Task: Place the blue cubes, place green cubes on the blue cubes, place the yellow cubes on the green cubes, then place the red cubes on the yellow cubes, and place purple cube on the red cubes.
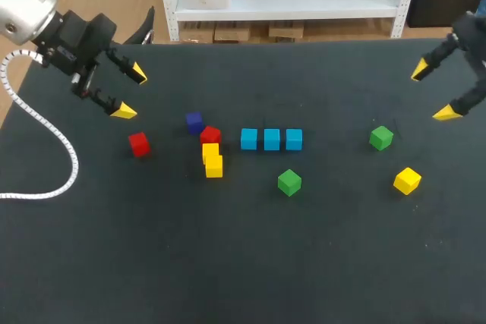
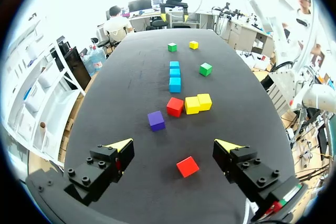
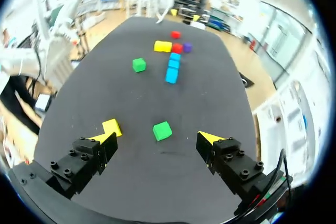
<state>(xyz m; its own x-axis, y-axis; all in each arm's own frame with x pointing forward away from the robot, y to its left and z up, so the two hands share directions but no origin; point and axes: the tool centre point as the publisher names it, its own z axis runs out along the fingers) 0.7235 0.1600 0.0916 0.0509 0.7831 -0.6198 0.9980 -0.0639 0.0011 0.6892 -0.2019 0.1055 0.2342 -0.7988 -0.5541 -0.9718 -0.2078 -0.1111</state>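
Left gripper [image 1: 130, 92], right gripper [image 1: 433, 92]: released, empty. Small green rigid cube [image 1: 381, 137] near bench's right edge: likely light; pinch opposite flat faces.

Dark counter [image 1: 228, 263], eleven cubes lying singly on its surface.
Three blue cubes [image 1: 272, 139] sat slightly apart in a mid-counter row. Just beside them clustered a purple cube [image 1: 194, 121], a red cube [image 1: 210, 136] and two yellow cubes [image 1: 210, 152]. A second red cube [image 1: 139, 143], two green cubes [image 1: 289, 182] and a third yellow cube [image 1: 407, 180] lay apart.
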